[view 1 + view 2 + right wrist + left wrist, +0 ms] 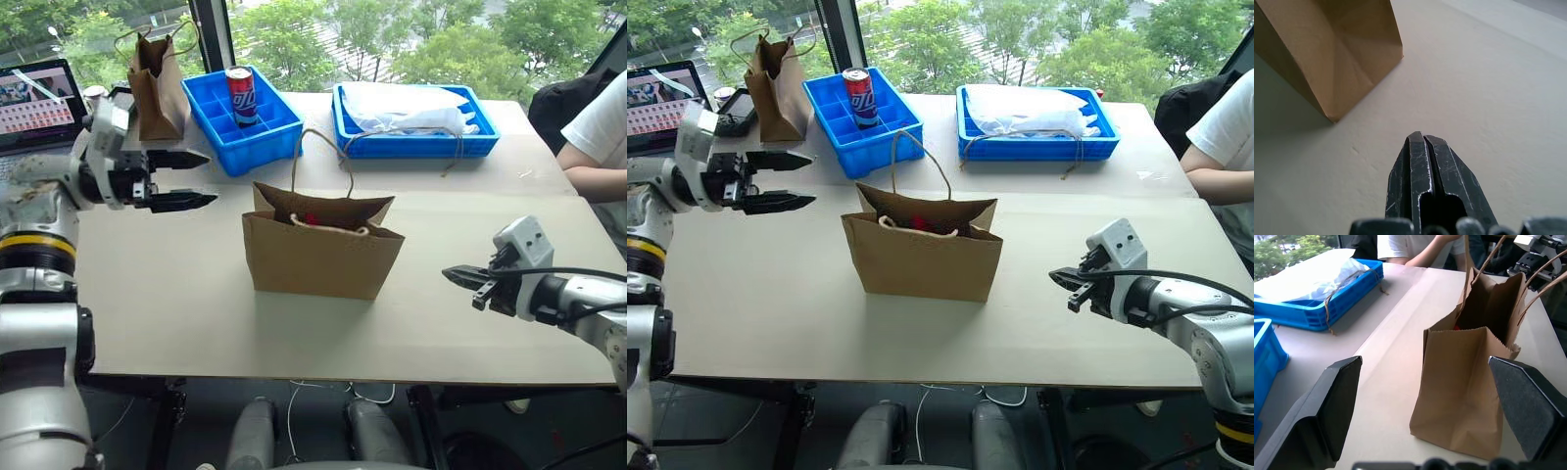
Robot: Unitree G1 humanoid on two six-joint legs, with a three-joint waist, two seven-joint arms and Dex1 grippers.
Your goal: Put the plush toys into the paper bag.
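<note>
The wide light-brown kraft paper bag (318, 257) stood upright near the middle of the pale table (490, 235), its mouth open and one string handle raised. A red plush toy (311, 218) was glimpsed inside it; whether the light-green one lay there too could not be told, and none was seen on the table.

The left gripper (192, 179) was held spread wide and empty, off the bag's left side and well apart from it. The right gripper (457, 277) was pinched together on nothing, low over the table towards the front right corner.

The step in hand was judged to be the withdrawal after a drop. It would be done well if the spread fingers were carried clear of the raised handle, so that the bag was not snagged or tipped.

Along the far edge were seen a narrower, darker brown paper bag (157, 86), a blue compartment crate (245, 129) holding a red drinks can (240, 96), and a shallow blue tray (407, 122) with white plastic wrapping in it. A laptop (37, 103) stood at the far left corner, and a person's arm (593, 181) rested by the right edge. Nothing stood between gripper and bag.
</note>
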